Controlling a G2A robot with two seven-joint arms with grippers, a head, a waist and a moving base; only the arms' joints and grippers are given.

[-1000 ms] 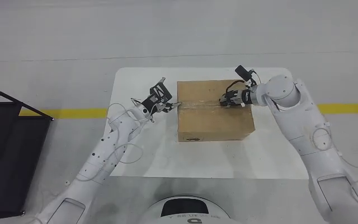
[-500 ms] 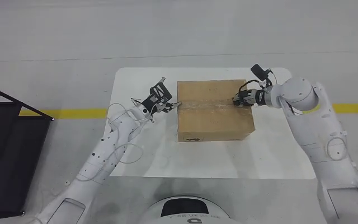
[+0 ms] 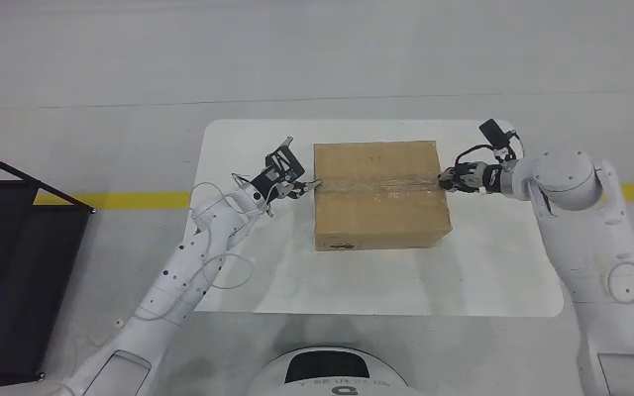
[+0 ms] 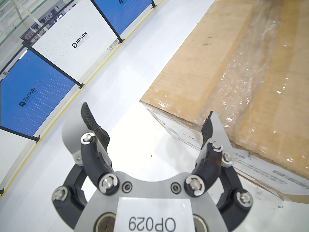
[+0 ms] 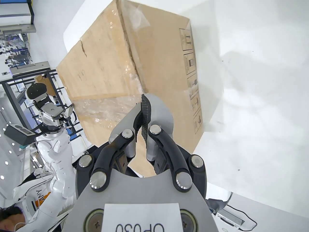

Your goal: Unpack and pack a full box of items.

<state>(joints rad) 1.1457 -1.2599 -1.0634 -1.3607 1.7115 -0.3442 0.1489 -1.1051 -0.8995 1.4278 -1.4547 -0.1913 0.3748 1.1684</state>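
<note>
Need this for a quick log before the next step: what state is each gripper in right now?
Left gripper: open, empty, at one end of the box.
Right gripper: shut at the other end, nothing visibly held.

The right claw [image 3: 448, 181] has slid to the right along the taped seam [image 3: 381, 182] of the box [image 3: 376, 213]. A second ago it sat over the box top, right of the middle. Half a second ago it was at the right edge. Now it is just past that edge, over the surface [image 3: 495, 257]. The right arm [image 3: 567, 178] has drawn back to the right with it.
</note>
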